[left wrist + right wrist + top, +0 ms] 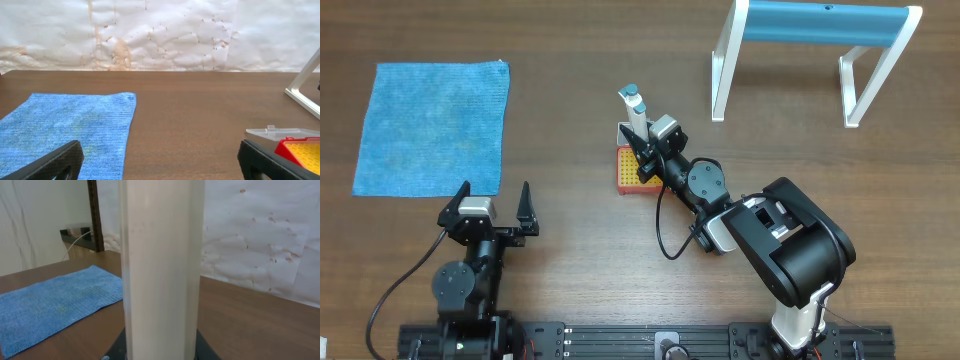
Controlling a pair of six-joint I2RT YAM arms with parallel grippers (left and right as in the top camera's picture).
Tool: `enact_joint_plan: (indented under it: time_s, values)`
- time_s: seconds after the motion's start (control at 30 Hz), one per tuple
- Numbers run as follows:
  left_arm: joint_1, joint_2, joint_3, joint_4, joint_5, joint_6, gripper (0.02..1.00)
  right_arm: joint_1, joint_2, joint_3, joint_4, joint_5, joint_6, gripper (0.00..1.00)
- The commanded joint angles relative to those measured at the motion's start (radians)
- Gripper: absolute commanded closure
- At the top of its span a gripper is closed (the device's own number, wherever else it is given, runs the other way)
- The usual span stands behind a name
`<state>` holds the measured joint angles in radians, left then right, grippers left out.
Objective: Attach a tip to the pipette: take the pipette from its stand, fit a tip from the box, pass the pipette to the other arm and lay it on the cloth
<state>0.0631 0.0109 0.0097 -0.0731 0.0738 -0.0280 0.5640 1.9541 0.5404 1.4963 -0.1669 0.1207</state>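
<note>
The white pipette [634, 108] with a blue-grey top stands upright in my right gripper [647, 142], which is shut on its body. It is held over the far end of the red tip box [629, 170] with its yellow rack; its lower end is hidden behind the gripper. In the right wrist view the pipette's white barrel [160, 265] rises straight up between the fingers. My left gripper [493, 196] is open and holds nothing, just in front of the near right corner of the blue cloth [432, 130]. Its wrist view shows the cloth [65, 127] and the tip box [300, 150].
The pipette stand [820, 22], a blue bar on white legs, is at the back right with nothing on it; one white leg [304, 86] shows in the left wrist view. Bare brown table lies between the cloth and the tip box.
</note>
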Motion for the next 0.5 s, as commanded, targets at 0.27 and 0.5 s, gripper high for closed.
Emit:
enact_joint_plan:
  time_s: [0.27, 0.5]
  values:
    - [0.005, -0.007, -0.004, -0.002, -0.014, -0.002, 0.023, 0.003, 0.053, -0.064, -0.033, -0.002, -0.030, 0.921]
    - [0.005, -0.007, -0.004, -0.002, -0.014, -0.002, 0.023, 0.009, 0.050, -0.060, -0.032, -0.002, -0.030, 0.921]
